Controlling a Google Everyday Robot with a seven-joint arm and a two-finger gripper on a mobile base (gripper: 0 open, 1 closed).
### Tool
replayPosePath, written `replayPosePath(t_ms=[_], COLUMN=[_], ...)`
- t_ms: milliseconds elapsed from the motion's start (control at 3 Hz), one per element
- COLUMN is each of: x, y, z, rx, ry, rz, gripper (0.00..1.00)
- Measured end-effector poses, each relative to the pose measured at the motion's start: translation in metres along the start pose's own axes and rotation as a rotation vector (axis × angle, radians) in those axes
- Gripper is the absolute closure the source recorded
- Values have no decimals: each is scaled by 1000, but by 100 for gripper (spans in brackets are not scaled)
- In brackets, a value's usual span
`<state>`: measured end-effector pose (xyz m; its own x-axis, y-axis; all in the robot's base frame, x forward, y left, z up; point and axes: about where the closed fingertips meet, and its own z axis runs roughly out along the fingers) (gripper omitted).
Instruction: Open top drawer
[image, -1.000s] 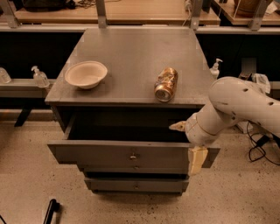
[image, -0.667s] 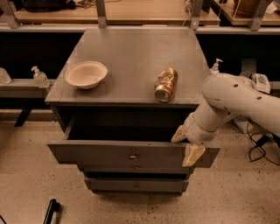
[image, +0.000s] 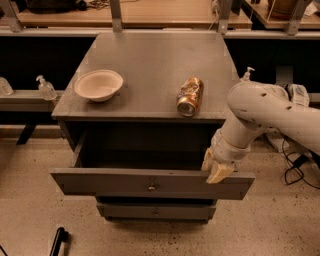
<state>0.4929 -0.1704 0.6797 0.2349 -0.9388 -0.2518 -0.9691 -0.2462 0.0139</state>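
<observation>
1. At the cabinet's front, in the only camera view, the top drawer (image: 150, 182) stands well out from under the worktop (image: 150, 55), its dark box open to sight and its knob (image: 151, 188) facing forward
2. Gripper (image: 216, 167) sits at the right end of the drawer front's upper edge, on or just behind it; whether the jaws are wide or narrow I cannot tell
3. On the worktop a bowl (image: 98, 85) sits to the left and a can (image: 190, 96) lies on its side near the front edge, just above the open drawer
4. Judged from this, the opening looks largely done
5. Risks: a pull from the right end alone could skew the drawer and bind it; a jolt through the cabinet might roll the can over the edge into the drawer; lifting the arm carelessly could catch the worktop's lip or the can
</observation>
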Motion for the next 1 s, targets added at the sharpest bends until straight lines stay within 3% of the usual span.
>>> replayPosePath(t_ms=[333,667,1000], x=[-6,-14,-25], y=[6,12,20], z=[-11,-25,-45], rx=[4,10,29], ry=[-10,-25,-47], rz=[-24,-70,-125], gripper=[98,93,79])
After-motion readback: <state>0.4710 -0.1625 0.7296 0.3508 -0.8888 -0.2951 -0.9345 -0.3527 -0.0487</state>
